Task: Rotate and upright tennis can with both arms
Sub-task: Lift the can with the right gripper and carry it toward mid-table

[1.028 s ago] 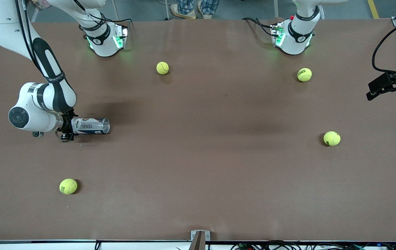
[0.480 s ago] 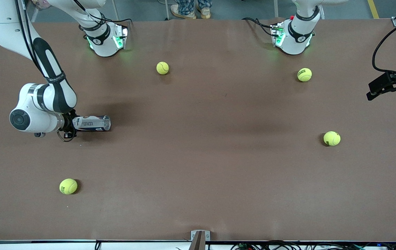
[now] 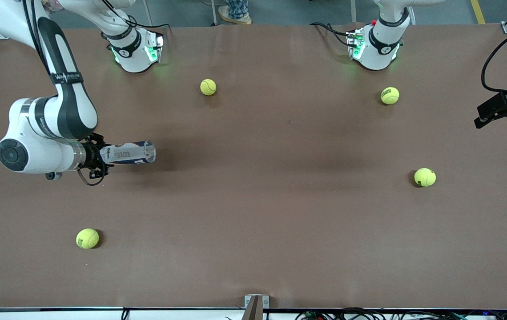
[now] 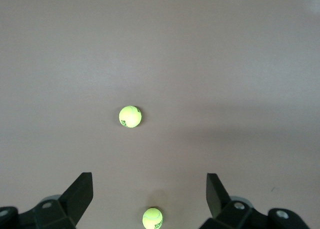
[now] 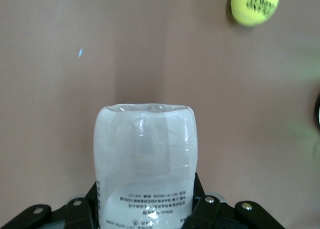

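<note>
Lifted since a second ago: tennis can [image 3: 128, 153] now off the bench [image 3: 253, 213], carried lying level with its free end slightly raised, clamped at one end by the right gripper [image 3: 98, 156] near the edge at the right arm's end of the table, about midway along it. Casts a shadow on the brown surface below, so clear of the top. Fingers [image 5: 87, 209] closed snug on the labelled end in the right wrist view, clear end pointing away. Reads as the pick-up done and the rotation to upright not yet made; likely needs the other arm brought over. Left gripper [image 3: 504, 109] waiting high over the opposite edge, spread wide and empty, two tennis balls [image 4: 130, 116] below it. Readable on the label: small "Wilson" lettering, larger grey letters upside down, fine print illegible.
</note>
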`<state>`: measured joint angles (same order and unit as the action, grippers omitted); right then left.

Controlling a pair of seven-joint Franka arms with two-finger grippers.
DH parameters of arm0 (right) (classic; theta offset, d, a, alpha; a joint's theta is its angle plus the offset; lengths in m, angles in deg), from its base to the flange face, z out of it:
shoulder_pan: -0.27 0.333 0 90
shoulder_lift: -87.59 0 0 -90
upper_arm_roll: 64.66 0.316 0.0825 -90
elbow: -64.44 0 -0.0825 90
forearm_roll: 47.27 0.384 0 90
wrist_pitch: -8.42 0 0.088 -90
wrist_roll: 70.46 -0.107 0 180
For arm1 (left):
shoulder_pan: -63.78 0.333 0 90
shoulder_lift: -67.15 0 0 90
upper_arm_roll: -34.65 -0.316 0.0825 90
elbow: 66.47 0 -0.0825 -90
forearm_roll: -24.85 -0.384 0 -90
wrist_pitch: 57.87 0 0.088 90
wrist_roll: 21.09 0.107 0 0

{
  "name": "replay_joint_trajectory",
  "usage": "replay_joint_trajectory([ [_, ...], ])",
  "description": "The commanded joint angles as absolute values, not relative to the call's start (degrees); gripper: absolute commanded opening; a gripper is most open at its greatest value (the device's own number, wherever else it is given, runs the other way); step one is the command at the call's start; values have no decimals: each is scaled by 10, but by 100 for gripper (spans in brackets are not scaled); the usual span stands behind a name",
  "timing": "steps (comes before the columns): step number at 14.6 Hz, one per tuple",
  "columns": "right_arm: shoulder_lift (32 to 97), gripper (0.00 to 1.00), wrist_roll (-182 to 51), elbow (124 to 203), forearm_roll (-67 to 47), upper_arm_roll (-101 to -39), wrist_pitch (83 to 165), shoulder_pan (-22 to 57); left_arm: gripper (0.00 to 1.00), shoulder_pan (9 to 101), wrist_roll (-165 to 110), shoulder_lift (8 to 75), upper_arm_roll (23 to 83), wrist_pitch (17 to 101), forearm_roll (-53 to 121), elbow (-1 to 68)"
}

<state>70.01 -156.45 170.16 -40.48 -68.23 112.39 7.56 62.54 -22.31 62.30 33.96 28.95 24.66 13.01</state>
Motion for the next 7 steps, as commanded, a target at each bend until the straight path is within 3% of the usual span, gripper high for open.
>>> replay_joint_trajectory([
  [1,701,67,-1645,1666,-392,-680,1107,133,100,628,-214,627,341,287,255,127],
  [4,691,68,-1737,1623,-392,-680,1117,206,100,628,-214,628,341,284,255,130],
  [7,637,68,-1825,1573,-391,-680,1157,269,100,629,-214,628,342,284,255,129],
])
